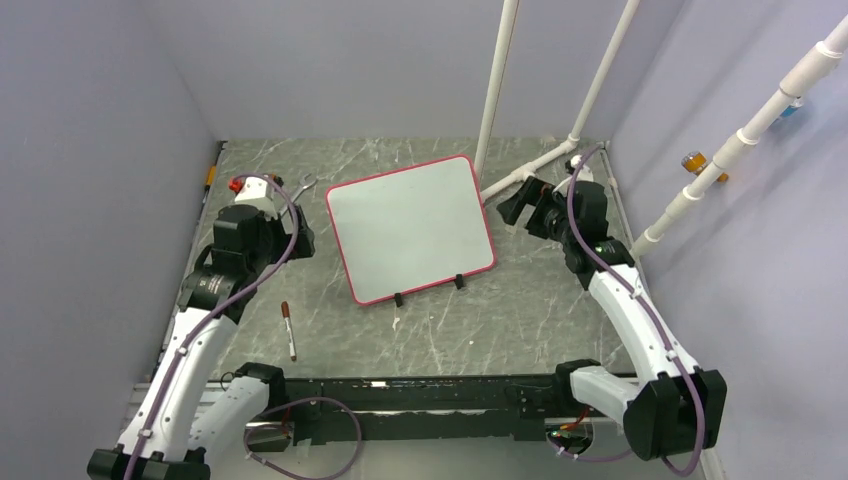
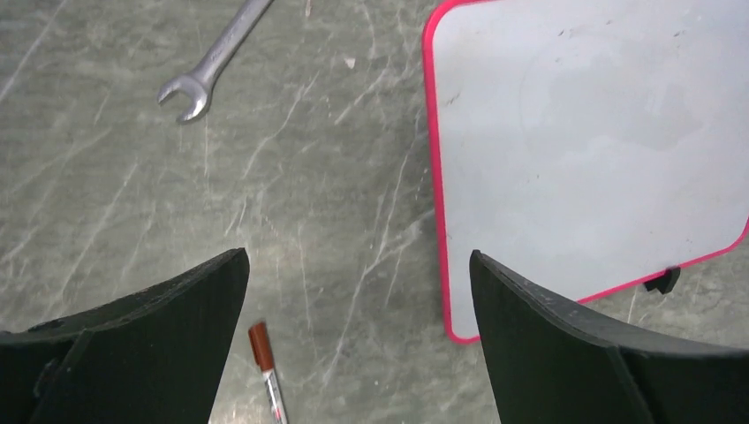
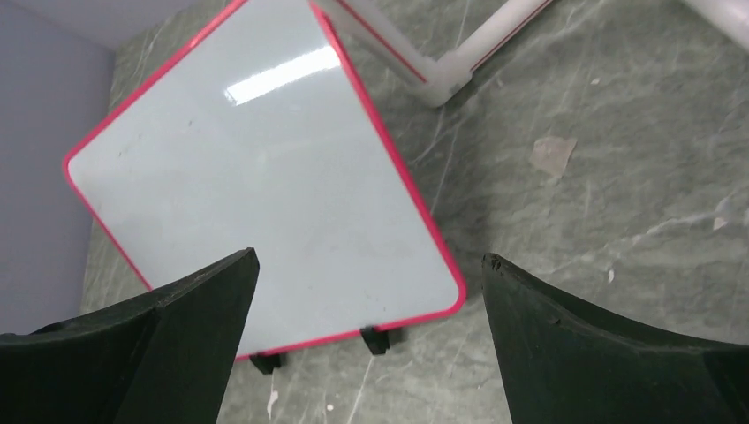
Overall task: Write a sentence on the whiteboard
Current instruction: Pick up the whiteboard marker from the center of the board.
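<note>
The whiteboard (image 1: 410,228) lies flat mid-table, pale grey with a red-pink frame and two black feet on its near edge. Its surface is blank; no sentence shows on it. It also shows in the left wrist view (image 2: 583,150) and the right wrist view (image 3: 256,194). A marker (image 1: 288,329) with a red-brown cap lies on the table left of the board, also seen in the left wrist view (image 2: 267,371). My left gripper (image 1: 296,236) is open and empty, above the table left of the board. My right gripper (image 1: 516,206) is open and empty, off the board's right edge.
A metal wrench (image 1: 304,186) lies at the back left, also in the left wrist view (image 2: 212,62). White pipes (image 1: 530,170) rise from the back right of the table. Walls close in the table on three sides.
</note>
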Robot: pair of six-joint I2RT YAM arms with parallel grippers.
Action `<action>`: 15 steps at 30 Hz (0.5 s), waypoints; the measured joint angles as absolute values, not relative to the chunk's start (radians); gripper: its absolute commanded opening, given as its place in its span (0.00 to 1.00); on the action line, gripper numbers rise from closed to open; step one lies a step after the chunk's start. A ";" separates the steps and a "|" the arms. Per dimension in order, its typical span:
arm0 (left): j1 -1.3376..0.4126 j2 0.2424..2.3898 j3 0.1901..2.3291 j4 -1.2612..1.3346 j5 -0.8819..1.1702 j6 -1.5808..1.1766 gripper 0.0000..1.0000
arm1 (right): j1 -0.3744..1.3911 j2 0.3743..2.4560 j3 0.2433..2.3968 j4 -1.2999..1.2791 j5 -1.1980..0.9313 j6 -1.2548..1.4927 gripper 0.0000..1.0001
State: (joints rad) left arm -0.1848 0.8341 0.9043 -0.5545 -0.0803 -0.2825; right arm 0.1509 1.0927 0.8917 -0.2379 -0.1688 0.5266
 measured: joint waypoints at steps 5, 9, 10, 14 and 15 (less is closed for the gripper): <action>-0.192 0.794 0.884 -0.666 -0.128 -0.361 0.94 | 0.180 1.010 0.829 -0.271 -0.194 0.525 1.00; -0.192 0.785 0.844 -0.749 -0.148 -0.450 0.88 | 0.228 0.988 0.824 -0.318 -0.188 0.514 1.00; -0.192 0.788 0.831 -0.770 -0.150 -0.479 0.87 | 0.244 0.988 0.824 -0.327 -0.185 0.509 1.00; -0.196 0.798 0.781 -0.803 -0.164 -0.567 0.84 | 0.310 0.989 0.824 -0.367 -0.147 0.489 1.00; -0.196 0.803 0.765 -0.812 -0.175 -0.592 0.84 | 0.329 0.989 0.824 -0.374 -0.134 0.483 1.00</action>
